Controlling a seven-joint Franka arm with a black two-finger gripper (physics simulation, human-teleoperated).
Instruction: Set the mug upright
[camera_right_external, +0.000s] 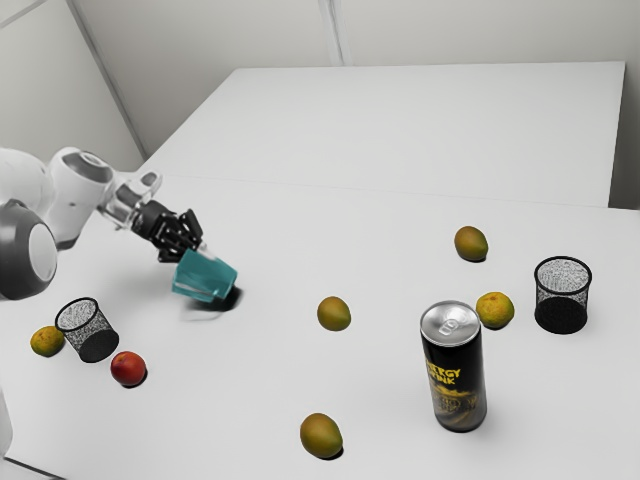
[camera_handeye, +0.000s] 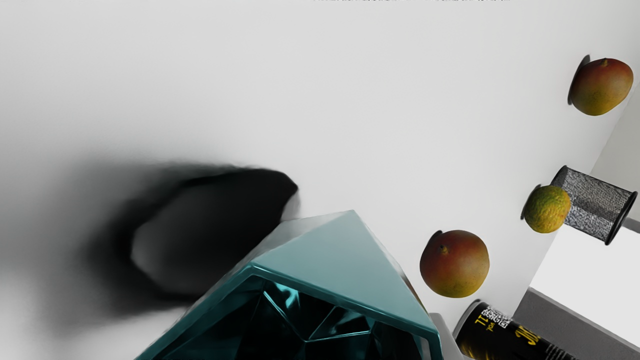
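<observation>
You have the mug (camera_right_external: 205, 277), teal, glossy and faceted, held tilted in the gripper (camera_right_external: 201, 248) just above the table (camera_right_external: 400, 250), toward the exterior view's left, its open mouth facing your wrist camera.

Bright, neutral light is washing over the table (camera_right_external: 400, 245), which is greying toward the exterior view's left. Small dark shadows are hugging the mangoes (camera_right_external: 321, 435). The can's lid (camera_right_external: 450, 322) is gleaming. In the wrist view, a broad, black-cored shadow is fading softly outward near the mug (camera_handeye: 340, 262), whose interior is glinting cyan.
</observation>
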